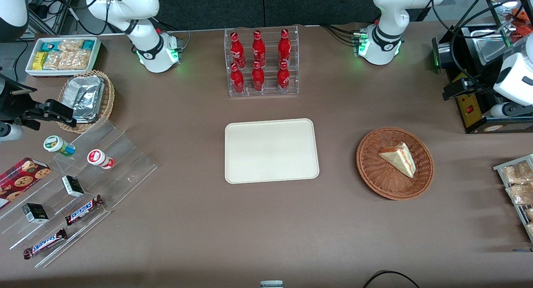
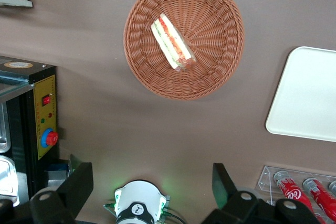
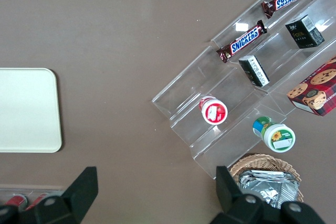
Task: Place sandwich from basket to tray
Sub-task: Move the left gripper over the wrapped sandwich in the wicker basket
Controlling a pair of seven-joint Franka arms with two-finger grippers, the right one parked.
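Open pincer above table; Snickers bars on riser.

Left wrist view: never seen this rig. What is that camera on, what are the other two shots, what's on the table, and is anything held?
Two white robot arms are bolted to a brown table. The front view looks at both arms from above the table. The two wrist views come from cameras on the arms, looking down past the fingers.

In the left wrist view, the working arm's gripper is open, holding nothing, high above the table and well clear of the basket.

The sandwich lies in that round wicker basket. The cream tray beside it holds nothing. Farther from the front camera stands a rack of red bottles. Snacks sit toward the parked arm's end.
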